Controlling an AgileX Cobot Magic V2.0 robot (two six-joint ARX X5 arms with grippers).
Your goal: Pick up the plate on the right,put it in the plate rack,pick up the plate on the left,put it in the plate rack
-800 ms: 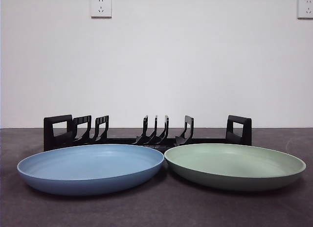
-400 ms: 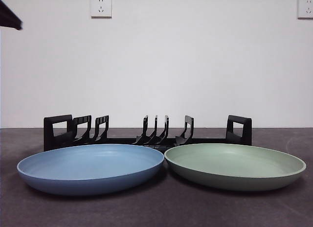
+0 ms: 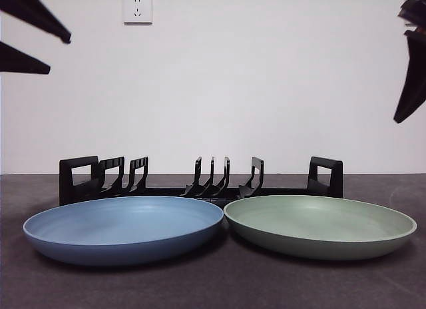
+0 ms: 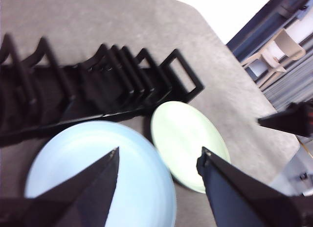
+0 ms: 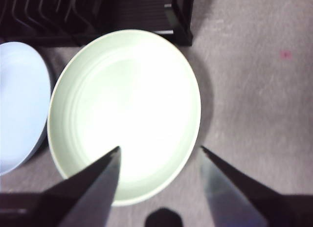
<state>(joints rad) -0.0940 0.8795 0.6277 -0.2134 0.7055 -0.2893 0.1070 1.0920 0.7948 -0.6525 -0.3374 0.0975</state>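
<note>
Step in hand: reaching for the green plate [image 3: 320,226], the plate on the right; by my reading the task is at its very start, since both plates lie flat on the table [image 3: 213,286] and the plate rack [image 3: 200,182] holds nothing.
Right gripper [image 5: 159,151]: jaws spread wide and empty, hanging high above the green plate's near rim; in the front view it shows as dark tips at the upper right corner.
Left gripper [image 4: 159,156]: jaws also parted and empty, up at the upper left of the front view, over the blue plate [image 3: 124,229]; it likely waits its turn.
Approach advice: come down on the free outer rim of the green plate, away from the blue one, because the two rims sit touching or nearly so in the middle and leave no room for a jaw there.
Grip advice: one jaw inside the lip, one under it; the rim is low, so the lower jaw must almost skim the table.
Plates: round, shallow, matte, smooth, with faint concentric rings inside and a gently raised lip; probably light plastic that could slip if pinched weakly.
Rack: long, low, black plastic, curved upright prongs in rows, a squared loop handle at each end, just behind both plates.
Table surface: dark grey, finely textured, dull.
</note>
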